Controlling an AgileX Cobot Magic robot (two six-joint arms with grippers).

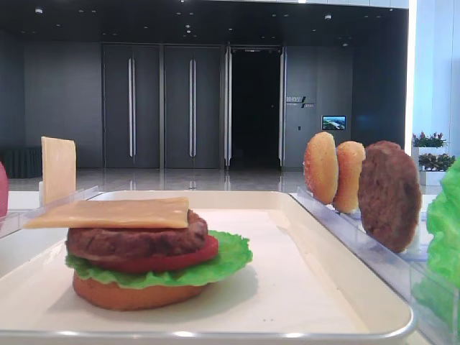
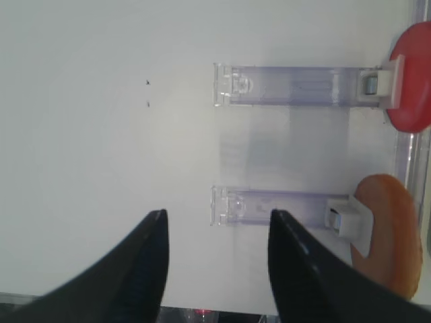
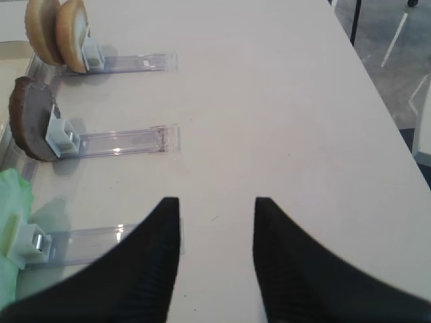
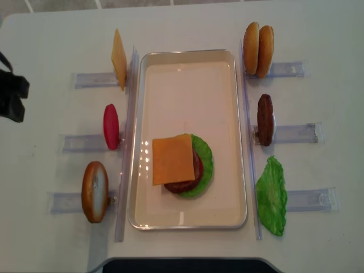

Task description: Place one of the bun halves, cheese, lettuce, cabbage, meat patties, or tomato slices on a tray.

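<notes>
Cheese tops the stacked burger on the tray (both grippers empty, jaws apart).

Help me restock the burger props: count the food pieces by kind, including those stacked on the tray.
bun halves: 4
cheese: 2
meat patties: 2
tomato slices: 2
lettuce: 2
Total: 12
</notes>
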